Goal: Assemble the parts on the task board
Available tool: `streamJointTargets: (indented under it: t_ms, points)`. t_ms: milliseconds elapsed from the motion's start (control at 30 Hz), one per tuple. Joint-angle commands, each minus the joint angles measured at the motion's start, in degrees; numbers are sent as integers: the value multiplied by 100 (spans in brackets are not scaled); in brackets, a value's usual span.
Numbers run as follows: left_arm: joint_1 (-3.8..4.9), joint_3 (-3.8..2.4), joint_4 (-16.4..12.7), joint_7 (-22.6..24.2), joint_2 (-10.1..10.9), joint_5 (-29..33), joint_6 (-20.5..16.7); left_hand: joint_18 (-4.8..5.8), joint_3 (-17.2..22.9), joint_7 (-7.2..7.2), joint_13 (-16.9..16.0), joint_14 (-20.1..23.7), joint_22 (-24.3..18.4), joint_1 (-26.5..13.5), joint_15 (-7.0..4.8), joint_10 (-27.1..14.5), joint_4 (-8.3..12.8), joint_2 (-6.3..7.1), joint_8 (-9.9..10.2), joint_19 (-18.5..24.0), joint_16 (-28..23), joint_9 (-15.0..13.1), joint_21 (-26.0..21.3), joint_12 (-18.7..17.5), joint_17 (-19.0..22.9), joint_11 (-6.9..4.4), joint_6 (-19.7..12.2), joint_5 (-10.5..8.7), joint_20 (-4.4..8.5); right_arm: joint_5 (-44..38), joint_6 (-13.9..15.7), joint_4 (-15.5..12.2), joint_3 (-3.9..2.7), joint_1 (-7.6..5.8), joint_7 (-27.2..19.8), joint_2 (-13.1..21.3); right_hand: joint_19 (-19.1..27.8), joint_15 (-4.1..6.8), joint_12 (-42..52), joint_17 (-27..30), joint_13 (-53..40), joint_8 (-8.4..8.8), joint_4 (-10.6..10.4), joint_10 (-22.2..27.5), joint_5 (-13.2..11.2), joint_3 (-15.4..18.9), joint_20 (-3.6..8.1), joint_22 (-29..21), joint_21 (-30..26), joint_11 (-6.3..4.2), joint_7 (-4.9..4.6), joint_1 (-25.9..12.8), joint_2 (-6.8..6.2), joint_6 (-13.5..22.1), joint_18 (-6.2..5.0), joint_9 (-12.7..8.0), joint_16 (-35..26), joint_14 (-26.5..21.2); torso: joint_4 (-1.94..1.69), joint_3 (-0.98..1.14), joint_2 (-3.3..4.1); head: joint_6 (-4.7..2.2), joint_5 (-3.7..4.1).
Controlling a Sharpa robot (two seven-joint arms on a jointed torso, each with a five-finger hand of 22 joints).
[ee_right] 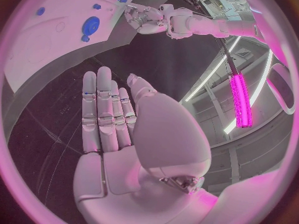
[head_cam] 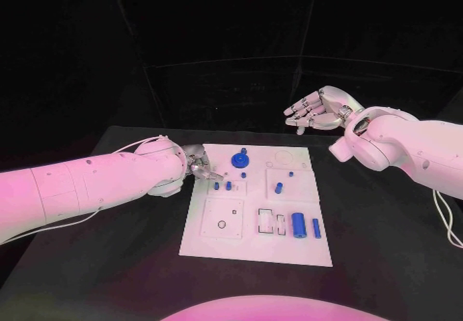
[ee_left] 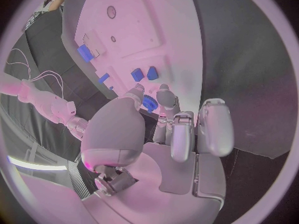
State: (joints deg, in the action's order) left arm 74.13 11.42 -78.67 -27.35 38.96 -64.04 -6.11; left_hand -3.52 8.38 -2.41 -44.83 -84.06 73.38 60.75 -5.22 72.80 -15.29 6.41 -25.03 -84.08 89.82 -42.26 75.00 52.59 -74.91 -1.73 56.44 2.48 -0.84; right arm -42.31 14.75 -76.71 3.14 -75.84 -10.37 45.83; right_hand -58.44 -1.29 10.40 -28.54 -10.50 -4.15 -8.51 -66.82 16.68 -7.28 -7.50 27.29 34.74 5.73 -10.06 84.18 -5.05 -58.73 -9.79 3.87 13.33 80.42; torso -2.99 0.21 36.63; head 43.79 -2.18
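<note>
The left hand (head_cam: pixel 200 165) hovers at the task board (head_cam: pixel 257 251)'s left edge, fingers curled over the small blue pegs (head_cam: pixel 223 185) — holding anything? I cannot tell. The right hand (head_cam: pixel 314 111) waits raised beyond the far edge, open and empty — likely keeping clear.

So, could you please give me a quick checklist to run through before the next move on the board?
1. Left hand at the task board left edge: ok.
2. Left hand holding a part: cannot tell; its fingers are curled near the small blue pegs.
3. Right hand raised clear beyond the board, holding nothing, fingers apart: ok.
4. Blue round part on the board: ok.
5. Blue cylinder lying unassembled: not ok.
</note>
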Motion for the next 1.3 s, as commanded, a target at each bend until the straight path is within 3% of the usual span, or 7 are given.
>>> streamJointTargets:
  t_ms: [33,233,400,500,700,933,1300]
  points:
    - [41,-32,-58,498,48,507,-564,-55,-150,-65,438,-594,-87,75,37,-260,-62,-13,112,-48,18,81,-91,-396,-1509,54,-151,31,-25,-487,-62,-28,-3,-12,206,42,-146,40,-41,-55,70,-9,32,-12,-27,-32,32,46,89,-28,17,-2,-52,-60,-78,6,94,184,-3,1,1,-15,21]
    - [77,-51,-114,1100,168,1153,-999,-174,-464,-240,746,-542,-646,256,157,-616,-104,-59,362,167,-97,308,-653,-731,-1312,207,-507,29,-125,-1276,-95,-62,-2,-10,433,118,-515,170,-46,-315,177,-42,191,-203,-55,-147,176,240,429,-124,94,137,-66,-200,-78,13,536,627,-4,7,5,-44,33]
    - [86,-50,-122,1838,274,1968,-1319,-366,-606,-412,1062,-308,-1603,755,295,-1069,-36,-303,554,551,-616,657,-1660,-1116,-525,384,-701,47,-278,-2057,-170,-141,1,-7,650,183,-621,232,-104,-732,285,-35,358,-347,-148,-377,249,533,830,-166,154,212,-57,-327,-58,7,1313,595,2,17,6,-74,35]
    - [85,-40,-142,2525,346,2798,-1479,-522,-503,-470,1295,-70,-2339,1192,355,-1338,125,-476,601,893,-1063,837,-2457,-1395,92,438,-668,42,-327,-2580,-213,-229,4,1,801,229,-904,246,-166,-1300,349,-27,428,-376,-174,-494,267,1369,1598,-188,177,154,-110,-401,56,7,2158,632,9,5,12,-89,52]
    - [62,-24,-234,3894,453,4433,-1531,-681,-319,-536,1698,267,-3222,1690,426,-1552,351,-634,695,1314,-1610,1132,-3443,-1804,812,516,-601,43,-396,-3448,-234,-416,9,55,1038,315,-1180,243,-236,-2146,420,-3,517,-410,-189,-683,268,2329,2461,-210,191,56,-143,-470,192,6,3332,640,5,-4,4,-149,329]
    - [45,-17,-361,5213,597,5943,-1212,-694,-250,-574,2115,517,-3423,1873,478,-1512,460,-649,804,1380,-1963,1495,-3722,-2088,1299,565,-517,40,-450,-4360,-246,-674,15,197,1376,376,-1392,221,-343,-2705,492,26,567,-302,-209,-808,247,2990,3039,-172,177,-51,-196,-458,293,1,4098,661,10,5,5,-206,481]
    - [39,-17,-386,5953,782,6622,-874,-686,-303,-628,2410,693,-3540,1838,528,-1549,475,-611,897,1407,-2157,1779,-3882,-2284,1605,619,-511,38,-498,-4892,-303,-728,18,390,1626,325,-1464,162,-458,-2972,576,49,598,-111,-241,-899,195,3291,3310,-97,121,-138,-273,-318,334,-8,4501,645,-2,3,9,-284,607]
